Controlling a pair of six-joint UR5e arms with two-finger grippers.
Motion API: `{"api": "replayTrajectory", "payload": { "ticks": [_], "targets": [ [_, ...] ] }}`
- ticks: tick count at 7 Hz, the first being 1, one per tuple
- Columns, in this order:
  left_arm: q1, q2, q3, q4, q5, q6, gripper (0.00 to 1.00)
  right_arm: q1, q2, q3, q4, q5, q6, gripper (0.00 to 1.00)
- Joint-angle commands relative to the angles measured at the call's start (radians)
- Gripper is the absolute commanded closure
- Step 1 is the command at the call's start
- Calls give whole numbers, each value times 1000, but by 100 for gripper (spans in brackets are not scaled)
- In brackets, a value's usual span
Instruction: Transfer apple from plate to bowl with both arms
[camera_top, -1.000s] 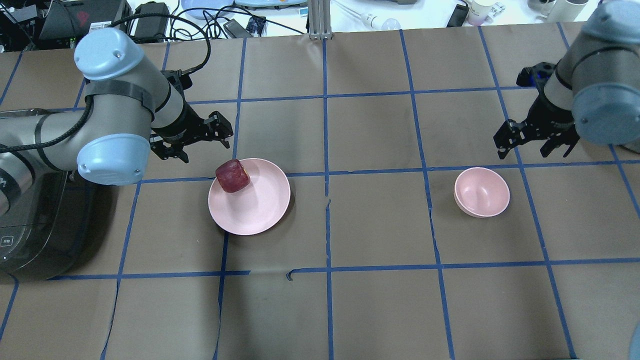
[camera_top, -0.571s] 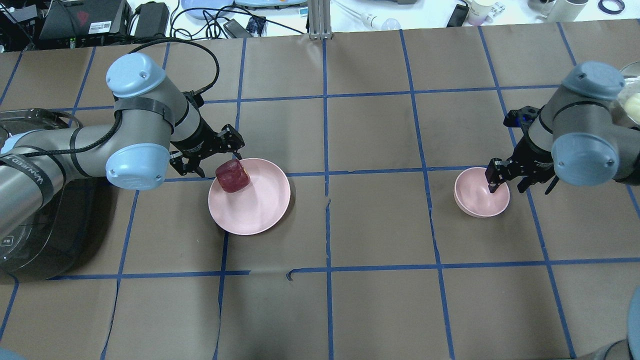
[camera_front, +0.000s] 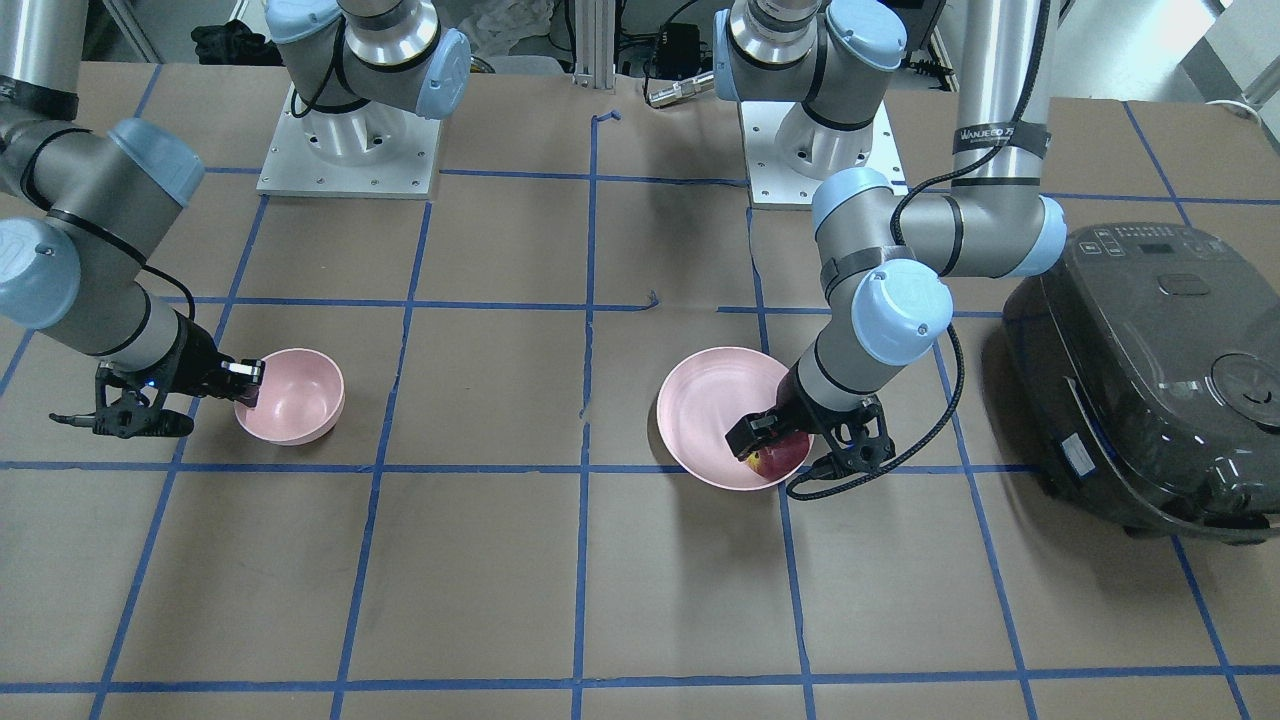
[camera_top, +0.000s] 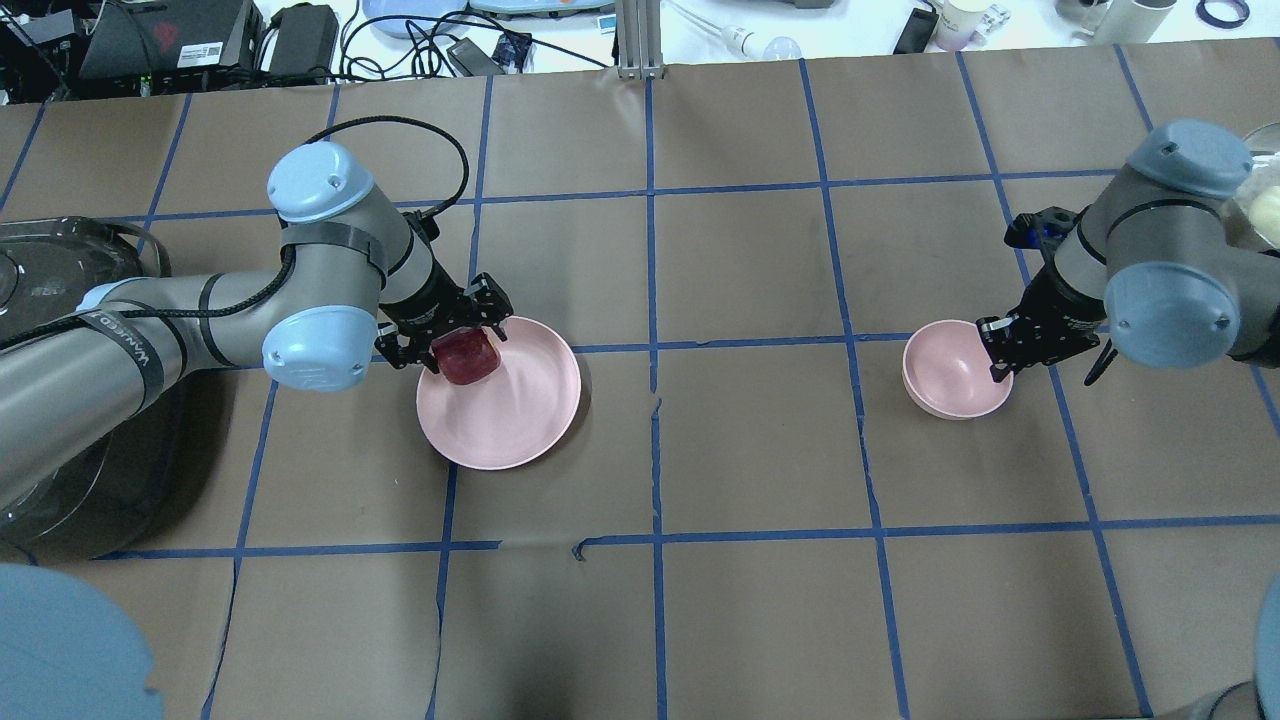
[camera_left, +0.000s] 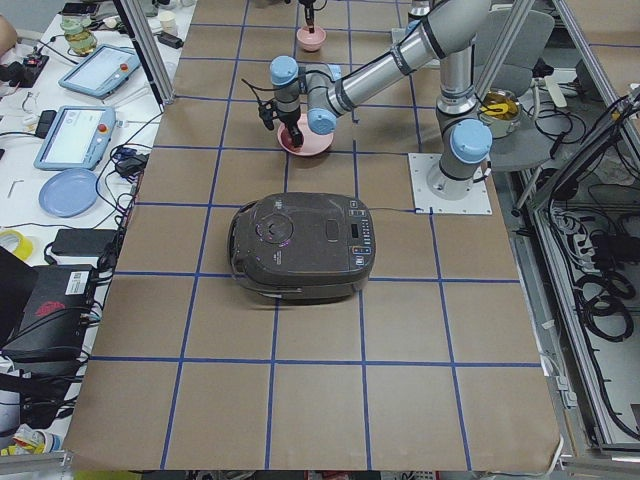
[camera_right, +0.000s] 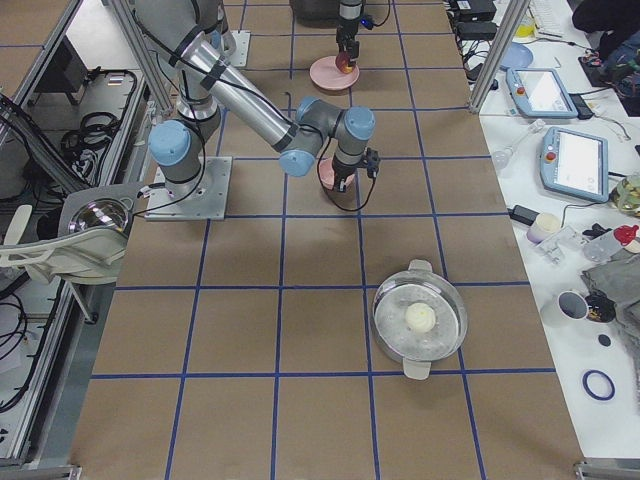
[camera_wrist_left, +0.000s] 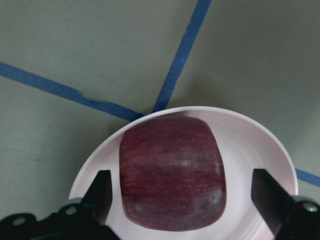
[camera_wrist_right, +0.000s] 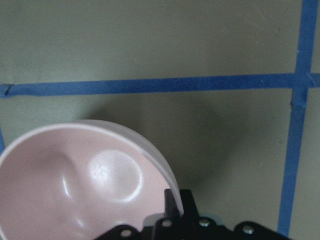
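Your left gripper (camera_top: 455, 342) stands low over the apple (camera_wrist_left: 172, 172), which lies on the plate (camera_top: 520, 420) at the edge nearest that arm. Its fingers (camera_wrist_left: 102, 192) are spread wide, one on each side of the fruit, and grip nothing. Your right gripper (camera_top: 995, 360) is closed on the rim of the bowl (camera_top: 945, 375), one finger inside and one outside. Plate and bowl sit well apart on the table (camera_top: 760, 450).

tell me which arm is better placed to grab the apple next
Left: the left gripper is open around the apple on the plate; the right gripper is clamped on the bowl's rim, far from it.
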Motion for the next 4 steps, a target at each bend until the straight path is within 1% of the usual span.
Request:
{"api": "replayTrajectory", "payload": {
  "ticks": [1,2,3,4],
  "targets": [
    [-1,-5,-4,33,-1,37,92,178,-10,-17,22,94,167,100],
    [-1,-5,-3,35,4,53,94,328,-9,-22,12,85,325,100],
    [-4,22,8,36,5,96,100,404,-3,-21,5,86,407,100],
    [-18,44,9,35,9,145,100,435,1,-15,1,80,443,100]
  ]
}}
